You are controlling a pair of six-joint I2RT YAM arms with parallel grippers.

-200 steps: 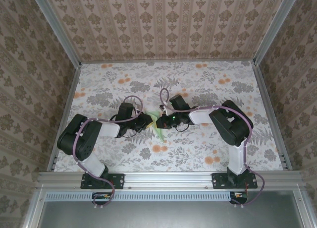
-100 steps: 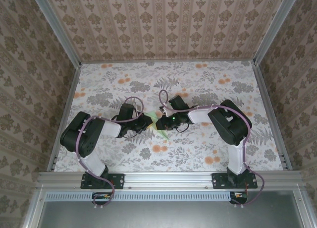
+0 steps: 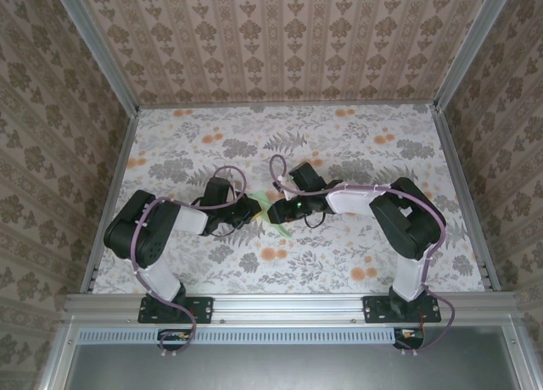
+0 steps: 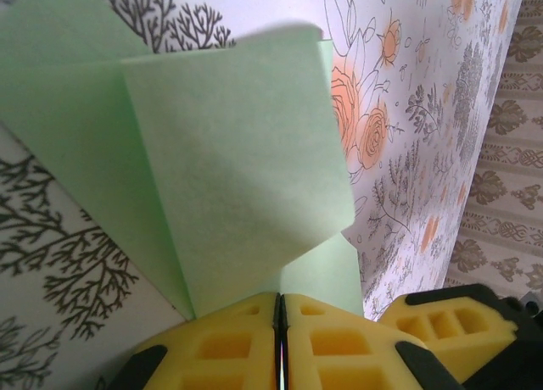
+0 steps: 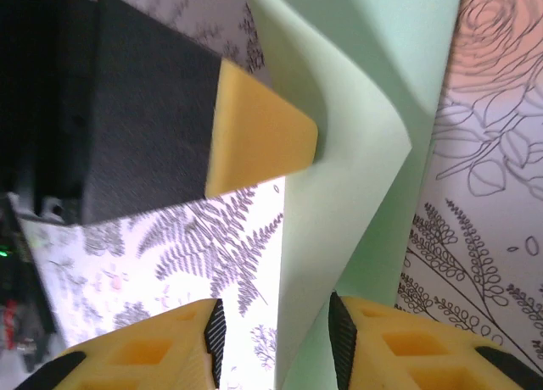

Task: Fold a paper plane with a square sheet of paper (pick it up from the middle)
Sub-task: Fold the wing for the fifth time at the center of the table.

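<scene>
L gripper (image 4: 280, 312) has its yellow pads squeezed shut on the folded pale mint-green paper sheet (image 4: 237, 169), prob anchoring it mid-table, right over the orange-and-grey floral tablecloth (image 4: 407, 110). R gripper (image 5: 276, 339) is spread w/ the sheet's edge loose in the gap, so free to reposition for the next fold imo.

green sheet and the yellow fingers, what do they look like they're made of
Green sheet: most likely thin paper, matte pale mint; it holds sharp creases and curls softly. Fingers: probably moulded or printed plastic, matte yellow, with recessed pockets; the black ribbed pads on their inner faces look rubbery.
</scene>
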